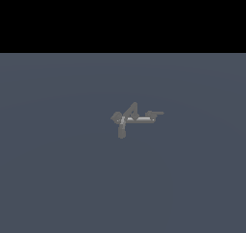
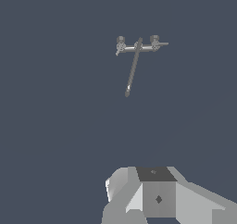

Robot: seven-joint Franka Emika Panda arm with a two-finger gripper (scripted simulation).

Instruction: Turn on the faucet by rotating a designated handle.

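The faucet is a tiny grey-brown cluster on the grey floor at the middle of the exterior view. Its pale tube runs level. The handle is a thin flat lever on the small hub at the tube's end toward the exterior view's right. A stubby bar points toward the camera. The wrist view shows the faucet from above and far off, with the handle and a long thin spout. Only the gripper's grey-white body shows there; its fingers are unclear. The arm is out of the exterior view.
A flat grey floor spreads around the faucet in both views. A black band fills the upper part of the exterior view. No other objects show.
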